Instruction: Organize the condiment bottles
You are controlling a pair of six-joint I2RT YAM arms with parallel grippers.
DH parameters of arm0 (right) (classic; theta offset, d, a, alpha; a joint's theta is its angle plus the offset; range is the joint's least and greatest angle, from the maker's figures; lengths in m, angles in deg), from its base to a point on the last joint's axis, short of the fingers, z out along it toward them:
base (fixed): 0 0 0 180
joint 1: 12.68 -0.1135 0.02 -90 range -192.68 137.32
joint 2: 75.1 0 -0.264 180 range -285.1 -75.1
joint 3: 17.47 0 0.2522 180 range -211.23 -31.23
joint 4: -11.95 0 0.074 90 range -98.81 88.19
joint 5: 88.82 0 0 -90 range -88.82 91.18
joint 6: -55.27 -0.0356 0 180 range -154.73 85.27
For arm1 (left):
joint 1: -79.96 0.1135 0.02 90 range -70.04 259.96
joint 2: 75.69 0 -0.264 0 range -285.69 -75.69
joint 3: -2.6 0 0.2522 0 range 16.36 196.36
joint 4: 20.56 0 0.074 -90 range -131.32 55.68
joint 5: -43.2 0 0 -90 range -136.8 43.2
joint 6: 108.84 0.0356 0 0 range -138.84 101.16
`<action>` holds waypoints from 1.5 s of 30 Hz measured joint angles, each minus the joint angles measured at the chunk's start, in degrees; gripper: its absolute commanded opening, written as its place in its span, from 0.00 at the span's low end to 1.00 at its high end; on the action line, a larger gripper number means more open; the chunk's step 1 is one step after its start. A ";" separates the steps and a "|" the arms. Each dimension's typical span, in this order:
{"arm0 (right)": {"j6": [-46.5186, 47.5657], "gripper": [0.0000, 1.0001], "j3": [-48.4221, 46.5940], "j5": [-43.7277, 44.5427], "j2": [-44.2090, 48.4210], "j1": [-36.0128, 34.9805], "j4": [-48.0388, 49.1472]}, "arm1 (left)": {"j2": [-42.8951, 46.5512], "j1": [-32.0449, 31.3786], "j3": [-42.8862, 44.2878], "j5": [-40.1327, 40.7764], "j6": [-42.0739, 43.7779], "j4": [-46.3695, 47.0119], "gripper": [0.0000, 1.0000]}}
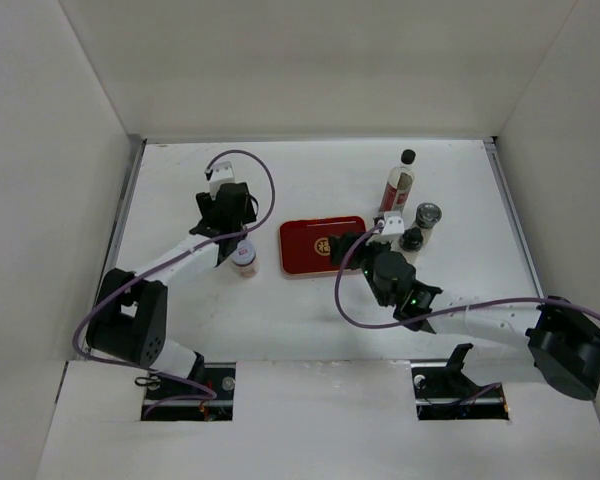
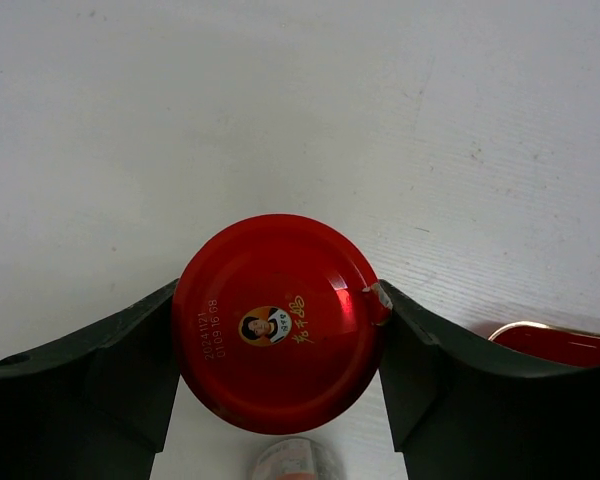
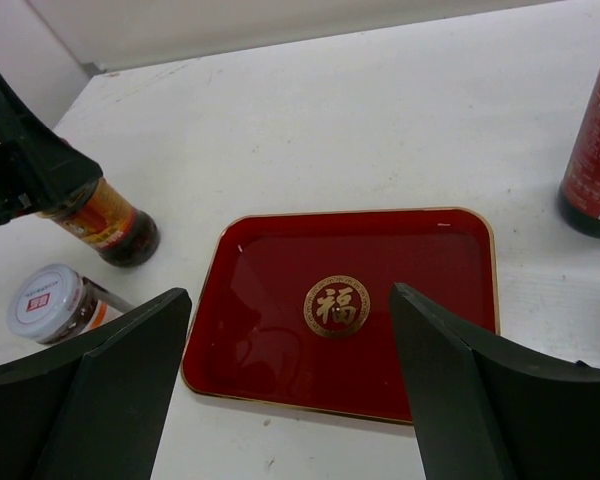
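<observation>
Right pincer: spread wide, nothing between the jaws, hanging over the tray.
White-lid jar: upright on the tabletop, left of the tray, just beside the left pincer's jar.
Left pincer: pinching the red-lid jar by its lid, one pad against each side.
Red-lid jar: left of the tray and apart from it; cannot tell whether the base rests on the tabletop.
Tray: flat, nothing in it.
Far group: small bottle, grey-lid jar and tall bottle, all upright and close together, right of the tray.
Step in hand: probably carrying the red-lid jar to the tray.
Doing it well: squeeze firmly, since a smooth round lid could slip; lift straight up to clear the white-lid jar; move the right pincer off the tray first; set down upright in a corner, leaving room for the rest.
</observation>
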 measured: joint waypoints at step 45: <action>-9.31 0.78 1.70 -1.31 3.21 9.22 -5.16 | -10.25 -22.14 6.64 1.16 2.82 12.87 0.86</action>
